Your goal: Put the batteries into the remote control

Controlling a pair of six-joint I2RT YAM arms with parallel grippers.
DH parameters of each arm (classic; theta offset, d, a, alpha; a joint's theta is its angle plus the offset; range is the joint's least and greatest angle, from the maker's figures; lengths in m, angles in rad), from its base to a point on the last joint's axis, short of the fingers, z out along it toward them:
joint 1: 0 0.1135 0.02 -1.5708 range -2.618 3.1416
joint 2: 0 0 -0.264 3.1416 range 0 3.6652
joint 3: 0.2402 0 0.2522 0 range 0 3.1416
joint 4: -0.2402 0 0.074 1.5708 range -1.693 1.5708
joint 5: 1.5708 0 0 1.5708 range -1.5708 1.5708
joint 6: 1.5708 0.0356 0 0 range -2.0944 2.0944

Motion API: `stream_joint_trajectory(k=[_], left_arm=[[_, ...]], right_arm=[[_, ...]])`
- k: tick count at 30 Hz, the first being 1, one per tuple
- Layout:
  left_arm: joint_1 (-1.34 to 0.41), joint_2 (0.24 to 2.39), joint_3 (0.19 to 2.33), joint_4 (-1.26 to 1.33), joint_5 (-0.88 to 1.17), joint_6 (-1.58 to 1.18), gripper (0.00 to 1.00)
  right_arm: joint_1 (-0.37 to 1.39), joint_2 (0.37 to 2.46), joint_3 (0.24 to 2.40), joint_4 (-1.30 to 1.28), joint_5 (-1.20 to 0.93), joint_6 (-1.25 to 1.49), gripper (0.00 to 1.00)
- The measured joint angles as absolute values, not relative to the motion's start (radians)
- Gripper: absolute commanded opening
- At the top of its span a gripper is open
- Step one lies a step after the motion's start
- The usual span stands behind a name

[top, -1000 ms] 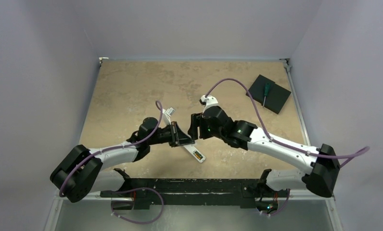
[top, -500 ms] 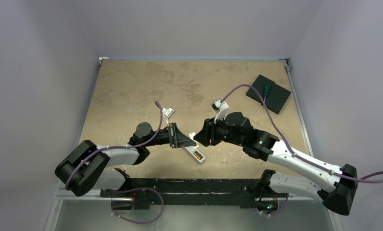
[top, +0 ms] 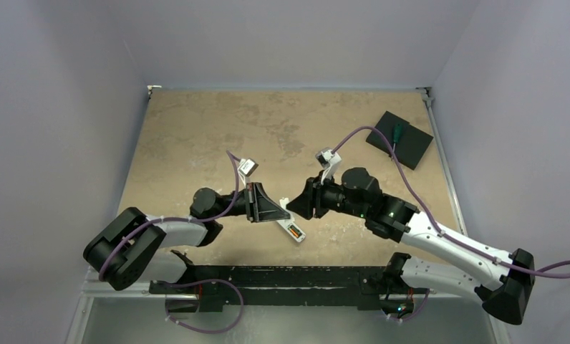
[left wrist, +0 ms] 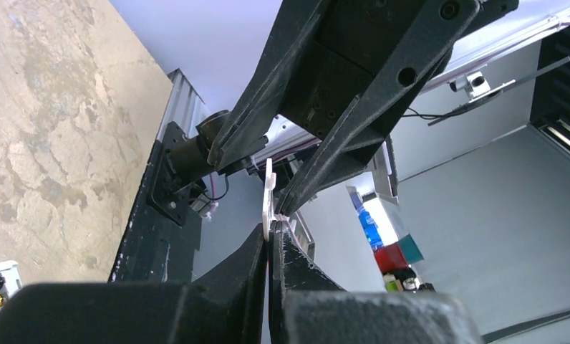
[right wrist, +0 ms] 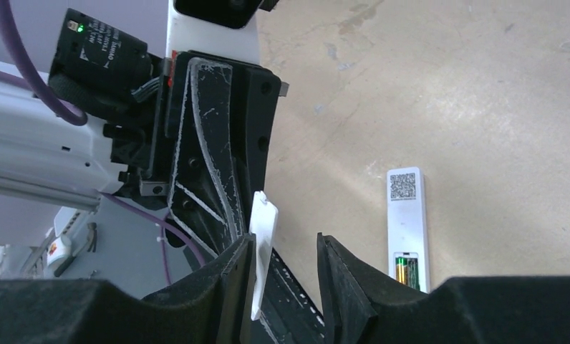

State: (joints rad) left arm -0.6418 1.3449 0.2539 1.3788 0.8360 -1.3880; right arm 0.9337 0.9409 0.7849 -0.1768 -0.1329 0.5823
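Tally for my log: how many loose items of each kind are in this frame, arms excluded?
remote control: 1
batteries, in the remote's recess: 2
white cover, held in the left gripper: 1
green-handled screwdriver: 1
black pad: 1
Total: 6

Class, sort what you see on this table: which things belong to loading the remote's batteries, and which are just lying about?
Belonging to the job:
remote control, lying back-up
batteries, in its recess
white cover, pinched in the left claw
right claw, open around the cover

Just lying about:
black pad
green-handled screwdriver, resting on the pad
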Motion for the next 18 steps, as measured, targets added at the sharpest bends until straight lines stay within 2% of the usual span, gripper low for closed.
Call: stream_joint_trajectory(k=[18], left_arm=[[-0.642,1.389,0.249,1.46,0.868,-1.457,0.0]], right_arm=[[0.917,0.929,0.733,-0.036,-0.258,0.621,0.32]])
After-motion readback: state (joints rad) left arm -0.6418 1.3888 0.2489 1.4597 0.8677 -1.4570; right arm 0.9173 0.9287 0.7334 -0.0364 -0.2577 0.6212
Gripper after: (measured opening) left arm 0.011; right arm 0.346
